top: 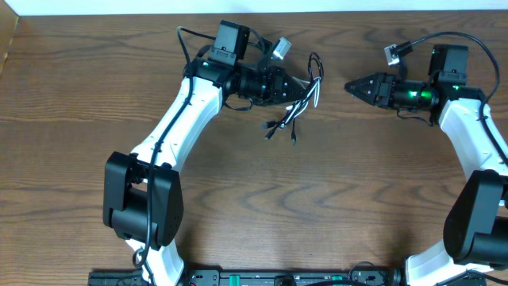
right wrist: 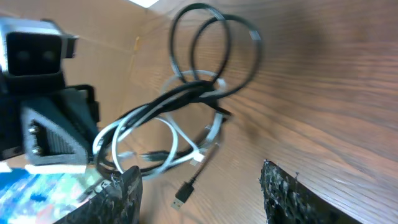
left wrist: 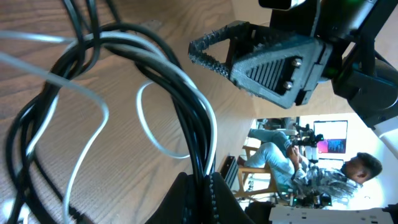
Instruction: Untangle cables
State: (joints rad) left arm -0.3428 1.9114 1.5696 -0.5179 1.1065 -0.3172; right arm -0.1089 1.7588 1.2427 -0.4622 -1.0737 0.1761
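Observation:
The cables (top: 295,109) are a tangled bunch of black and white cords, raised off the wooden table (top: 238,191). My left gripper (top: 310,84) is shut on the bunch. In the left wrist view its jaws (left wrist: 208,186) pinch black strands and a white one, and the cables (left wrist: 193,106) loop away over the wood. My right gripper (top: 350,85) points at the bunch from the right, a short gap away, and stands open (right wrist: 200,171) with nothing held. Ahead of it the cables (right wrist: 186,96) show two black loops, white strands and a dangling USB plug (right wrist: 182,194).
The right gripper's fingers (left wrist: 249,53) fill the upper right of the left wrist view. The left gripper's body (right wrist: 50,134) sits at the left of the right wrist view. The table's far edge (top: 254,9) runs just behind both arms.

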